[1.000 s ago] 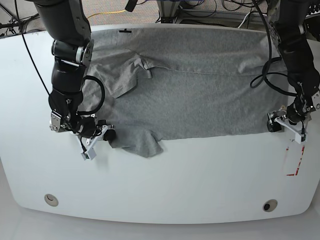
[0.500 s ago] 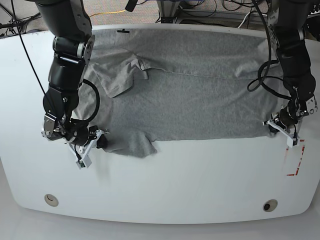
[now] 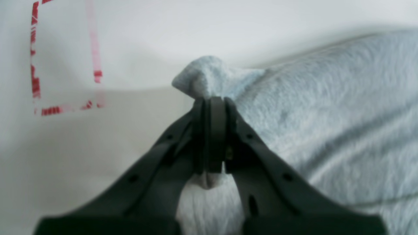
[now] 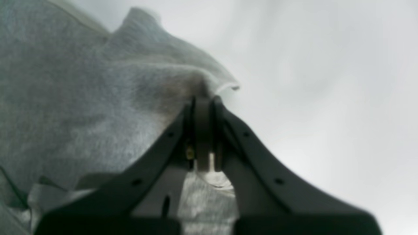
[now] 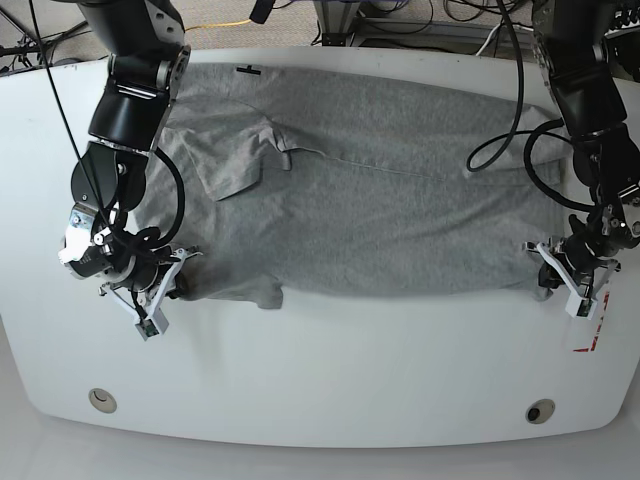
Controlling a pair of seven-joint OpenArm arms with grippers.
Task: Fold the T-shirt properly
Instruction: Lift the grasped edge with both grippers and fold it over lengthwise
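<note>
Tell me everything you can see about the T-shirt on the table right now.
The T-shirt is light heather-grey, soft, wrinkled knit, spread wide across the white table with no print showing. One sleeve is folded over near the far edge; a flap sticks out along the near edge. The left claw is shut on one near corner, the right claw on the other, each bunching fabric into a small peak.

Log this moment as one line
left hand: shut on T-shirt corner | right hand: shut on T-shirt edge | T-shirt: spread on table
</note>
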